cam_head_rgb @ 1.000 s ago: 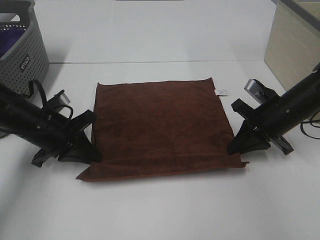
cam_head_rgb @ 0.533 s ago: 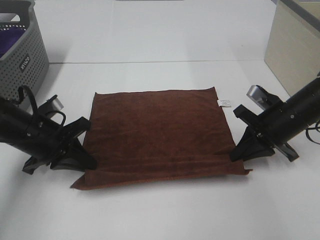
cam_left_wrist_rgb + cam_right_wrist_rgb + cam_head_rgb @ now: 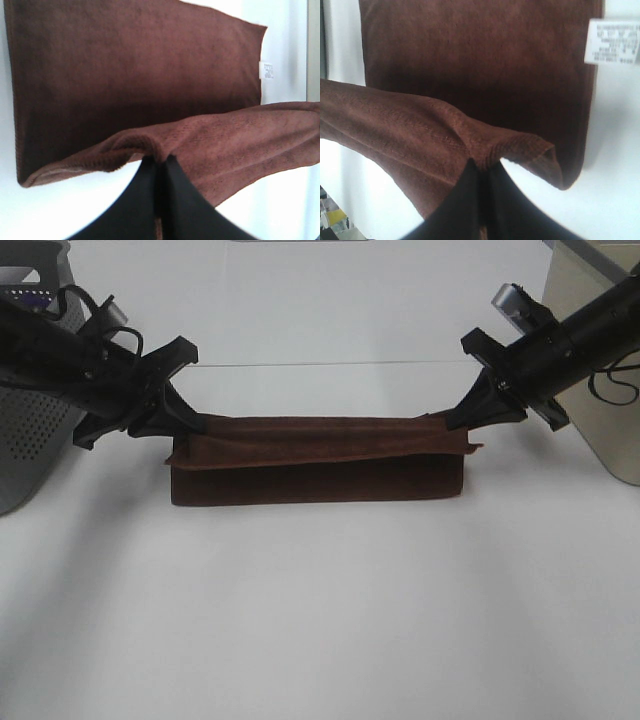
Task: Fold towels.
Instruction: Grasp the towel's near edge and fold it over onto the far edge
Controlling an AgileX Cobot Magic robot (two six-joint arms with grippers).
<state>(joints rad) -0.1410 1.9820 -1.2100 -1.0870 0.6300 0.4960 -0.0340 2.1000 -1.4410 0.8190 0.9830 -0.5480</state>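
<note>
table [image 3: 320, 620]: white, plain, faint seam [image 3: 330, 364] running side to side at the back
towel [image 3: 320, 485]: dark red-brown, smack in the middle, doubled into a long strip; bottom layer flat on the surface, top layer raised off it at both ends
tag [image 3: 266, 70]: small, white, at a towel corner
basket [image 3: 25, 455]: grey, perforated, far left, well apart from towel
beige box [image 3: 605, 430]: far right, can't tell if on the table or beside it
</note>
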